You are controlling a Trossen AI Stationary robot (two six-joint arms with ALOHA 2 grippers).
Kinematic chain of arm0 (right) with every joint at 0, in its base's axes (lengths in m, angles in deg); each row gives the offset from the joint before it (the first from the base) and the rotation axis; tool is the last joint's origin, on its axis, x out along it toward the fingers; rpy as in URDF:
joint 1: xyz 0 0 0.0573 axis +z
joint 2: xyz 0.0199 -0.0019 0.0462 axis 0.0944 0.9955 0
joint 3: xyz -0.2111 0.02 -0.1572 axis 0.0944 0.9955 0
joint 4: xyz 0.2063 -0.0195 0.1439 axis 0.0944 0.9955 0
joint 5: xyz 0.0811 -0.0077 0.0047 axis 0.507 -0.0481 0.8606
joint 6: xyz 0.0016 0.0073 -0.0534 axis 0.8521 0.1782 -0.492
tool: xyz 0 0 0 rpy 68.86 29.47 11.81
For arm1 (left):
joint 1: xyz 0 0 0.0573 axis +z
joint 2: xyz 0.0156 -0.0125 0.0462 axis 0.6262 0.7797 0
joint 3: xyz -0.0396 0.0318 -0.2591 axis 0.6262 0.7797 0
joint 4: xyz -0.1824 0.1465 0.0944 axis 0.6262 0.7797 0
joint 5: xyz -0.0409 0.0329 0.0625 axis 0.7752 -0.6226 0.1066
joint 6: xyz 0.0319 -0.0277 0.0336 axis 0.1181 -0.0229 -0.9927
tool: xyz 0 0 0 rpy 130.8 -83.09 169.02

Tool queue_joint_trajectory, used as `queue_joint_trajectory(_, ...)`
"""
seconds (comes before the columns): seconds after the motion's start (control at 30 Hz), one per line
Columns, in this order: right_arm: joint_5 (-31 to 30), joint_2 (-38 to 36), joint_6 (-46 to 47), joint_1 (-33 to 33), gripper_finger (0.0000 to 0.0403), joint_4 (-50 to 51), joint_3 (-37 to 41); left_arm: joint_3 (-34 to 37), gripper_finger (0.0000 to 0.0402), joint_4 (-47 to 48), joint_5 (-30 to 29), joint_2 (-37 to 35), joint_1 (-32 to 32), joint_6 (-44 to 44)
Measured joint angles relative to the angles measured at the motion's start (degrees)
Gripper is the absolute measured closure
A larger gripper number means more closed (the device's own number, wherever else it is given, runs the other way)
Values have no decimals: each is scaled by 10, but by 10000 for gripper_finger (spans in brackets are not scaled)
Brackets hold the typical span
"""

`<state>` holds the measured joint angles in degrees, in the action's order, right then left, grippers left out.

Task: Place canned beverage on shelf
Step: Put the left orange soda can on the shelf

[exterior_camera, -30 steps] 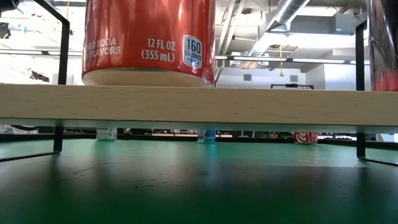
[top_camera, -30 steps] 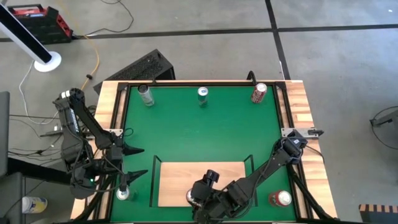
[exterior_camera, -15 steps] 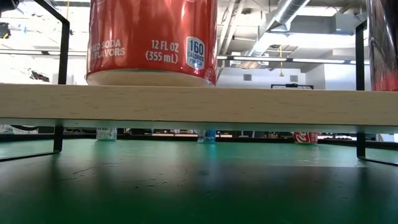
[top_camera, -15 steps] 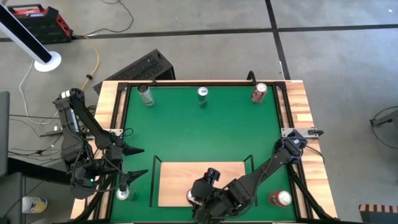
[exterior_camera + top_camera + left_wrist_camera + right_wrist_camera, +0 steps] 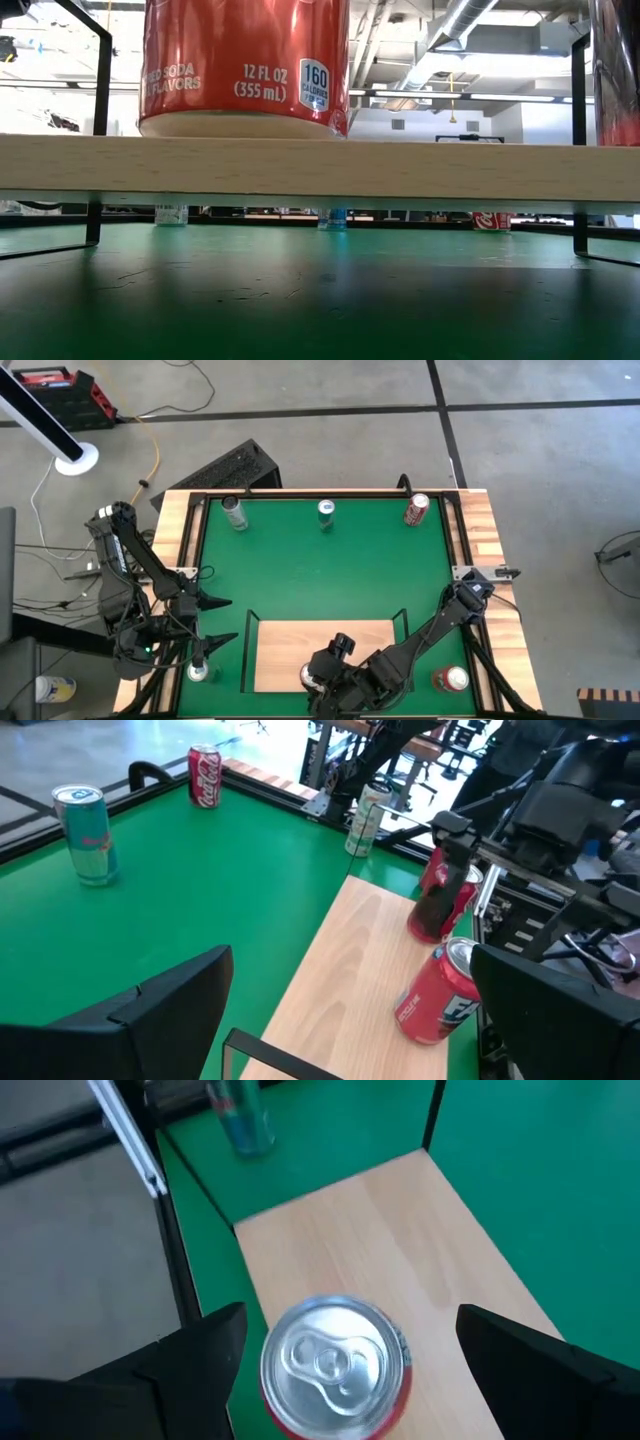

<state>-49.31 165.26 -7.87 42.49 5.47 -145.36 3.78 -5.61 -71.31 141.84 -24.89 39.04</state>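
High view: the shelf (image 5: 300,650), a pale-wood board with thin black rails, lies at the near edge of the green mat (image 5: 320,570). The right gripper (image 5: 322,678) sits low over the board's near edge, with a red can (image 5: 312,678) directly under it. The left gripper (image 5: 212,622) waits at the mat's left edge with its fingers spread wide, much higher than a silver-topped can (image 5: 198,672). A second red can (image 5: 450,679) stands right of the shelf, outside its rail. Three more cans line the far edge: a grey one (image 5: 235,513), a teal one (image 5: 326,512) and a red one (image 5: 416,509).

Low view: the red can (image 5: 243,65) stands upright on the board (image 5: 320,165), its base resting on the wood. Beneath the board, the three far cans show small across the mat.

Left wrist view: the left gripper's dark fingers (image 5: 160,1000) stand well apart with nothing between them. On the board (image 5: 350,965) the red can (image 5: 436,992) appears, and the right arm's dark frame rises behind it.

Right wrist view: the right gripper (image 5: 345,1350) looks straight down on the red can's silver top (image 5: 333,1365). Its two fingers (image 5: 200,1355) are apart, one on each side of the can, and neither touches it. The can stands near the middle of the board's (image 5: 400,1250) near edge.
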Motion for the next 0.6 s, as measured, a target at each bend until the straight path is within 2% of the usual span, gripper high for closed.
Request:
queue_joint_trajectory(0.5,-1,0,8,2,19,-23,27,0,9,0,1,0,0,0)
queue_joint_trajectory(0.6,14,0,8,-1,19,-24,27,0,9,0,1,0,0,0)
